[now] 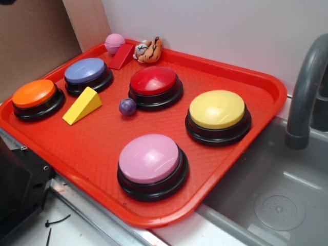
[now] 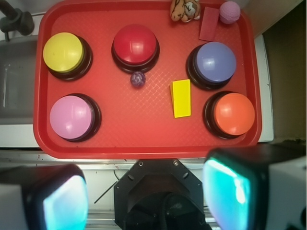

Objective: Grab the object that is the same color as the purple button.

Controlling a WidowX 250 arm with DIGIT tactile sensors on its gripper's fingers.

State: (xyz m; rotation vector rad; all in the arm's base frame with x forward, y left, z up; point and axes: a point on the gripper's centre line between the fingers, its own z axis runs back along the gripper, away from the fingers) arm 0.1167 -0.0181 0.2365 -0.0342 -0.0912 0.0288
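A small glossy dark purple ball (image 1: 127, 106) (image 2: 137, 79), the object, lies on the red tray (image 1: 154, 218) (image 2: 144, 151) just in front of the red button (image 1: 154, 81) (image 2: 135, 44). The purple button (image 1: 85, 70) (image 2: 215, 61), periwinkle on a black base, sits at the tray's back left in the exterior view. My gripper (image 2: 146, 196) shows only in the wrist view. It is open, high above and short of the tray's near rim, with nothing between its fingers (image 2: 64, 203). The ball is far ahead of it.
Also on the tray are a lilac-pink button (image 1: 149, 159), yellow button (image 1: 217, 109), orange button (image 1: 34, 94), yellow wedge (image 1: 82, 105), red block (image 1: 122, 56), textured pink ball (image 1: 115, 43) and tiger plush (image 1: 148, 50). A grey sink (image 1: 277, 195) with a faucet (image 1: 305, 92) lies to the right.
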